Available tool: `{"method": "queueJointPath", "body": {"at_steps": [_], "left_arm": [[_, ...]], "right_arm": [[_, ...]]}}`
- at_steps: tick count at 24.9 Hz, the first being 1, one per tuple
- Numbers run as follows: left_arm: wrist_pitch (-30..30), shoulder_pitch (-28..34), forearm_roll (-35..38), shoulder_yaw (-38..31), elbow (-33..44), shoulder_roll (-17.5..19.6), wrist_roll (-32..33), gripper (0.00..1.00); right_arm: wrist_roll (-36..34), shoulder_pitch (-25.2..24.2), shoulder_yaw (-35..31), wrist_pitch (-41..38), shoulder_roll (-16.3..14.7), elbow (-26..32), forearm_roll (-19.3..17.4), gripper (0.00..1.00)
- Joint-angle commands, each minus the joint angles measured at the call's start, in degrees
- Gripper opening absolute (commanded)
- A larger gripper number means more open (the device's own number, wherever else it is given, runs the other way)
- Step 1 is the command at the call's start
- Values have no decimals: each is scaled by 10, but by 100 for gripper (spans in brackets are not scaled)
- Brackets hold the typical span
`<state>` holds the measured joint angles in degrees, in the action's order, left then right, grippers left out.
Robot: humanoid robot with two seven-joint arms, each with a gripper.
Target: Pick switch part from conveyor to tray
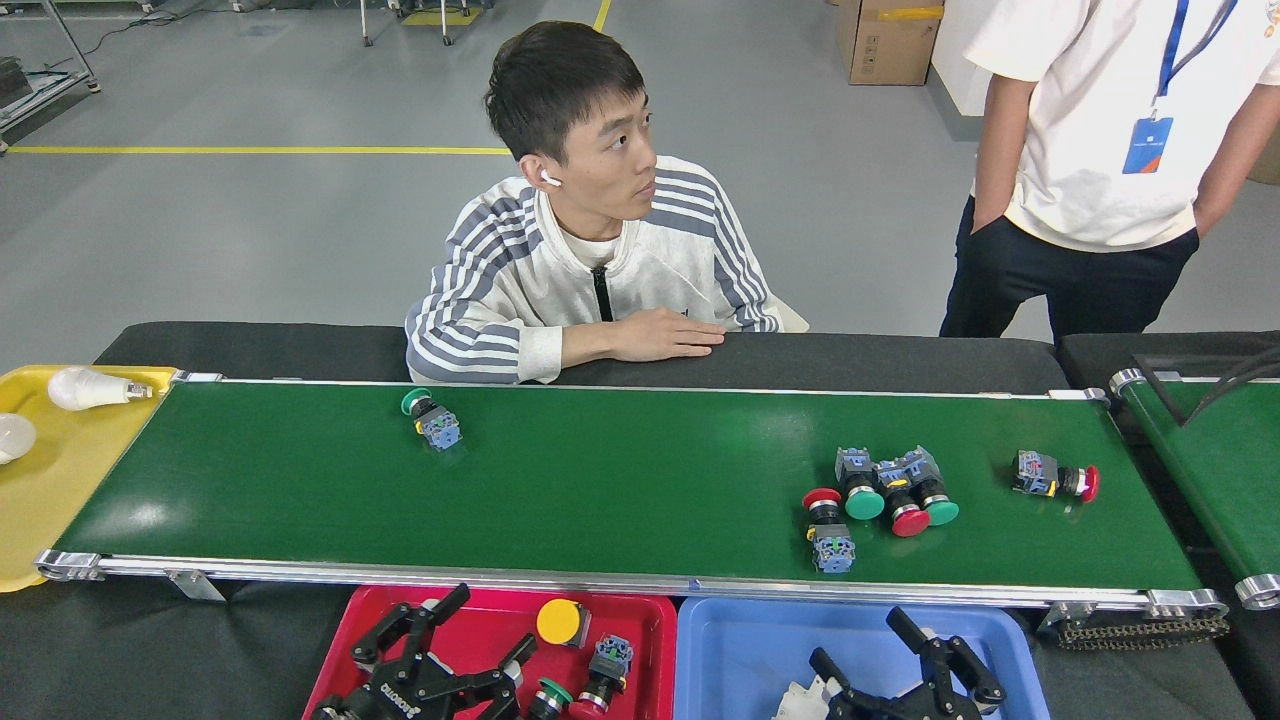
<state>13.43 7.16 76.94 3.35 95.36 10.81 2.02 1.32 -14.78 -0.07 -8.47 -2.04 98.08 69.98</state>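
While gaping over the red tray (350, 640), left pincer (460, 640) beside yellow switch part (558, 621).

Your black worktop (250, 350) carries the green conveyor (620, 480) across its width. At the near edge sit a red tray (345, 640) and a blue tray (745, 640), side by side. A yellow tray (50, 490) lies at the left end.

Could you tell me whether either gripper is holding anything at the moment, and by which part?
Neither holds anything. The left gripper is open above the red tray, and the right gripper is open above the blue tray.
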Motion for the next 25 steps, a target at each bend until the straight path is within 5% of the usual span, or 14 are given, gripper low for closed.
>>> {"method": "queueJointPath", "body": {"at_steps": [1, 3, 11, 20, 22, 25], "left_arm": [[-162, -19, -2, -5, 3, 2, -3, 100], [-210, -29, -1, -7, -3, 7, -3, 100], [-199, -43, 0, -4, -21, 11, -2, 100], [-151, -304, 1, 19, -313, 12, 20, 100], [-151, -349, 2, 35, -368, 12, 17, 100], [-158, -385, 4, 38, -429, 11, 13, 100]], "right_arm": [[2, 8, -1, 84, -2, 8, 5, 100], [8, 24, 5, 86, -2, 7, 17, 100], [81, 139, 138, 87, 1, -26, 35, 100], [100, 234, 178, 91, 88, -165, 96, 99], [100, 261, 184, 107, 101, -205, 103, 84], [100, 284, 196, 117, 100, -221, 103, 31]]}}
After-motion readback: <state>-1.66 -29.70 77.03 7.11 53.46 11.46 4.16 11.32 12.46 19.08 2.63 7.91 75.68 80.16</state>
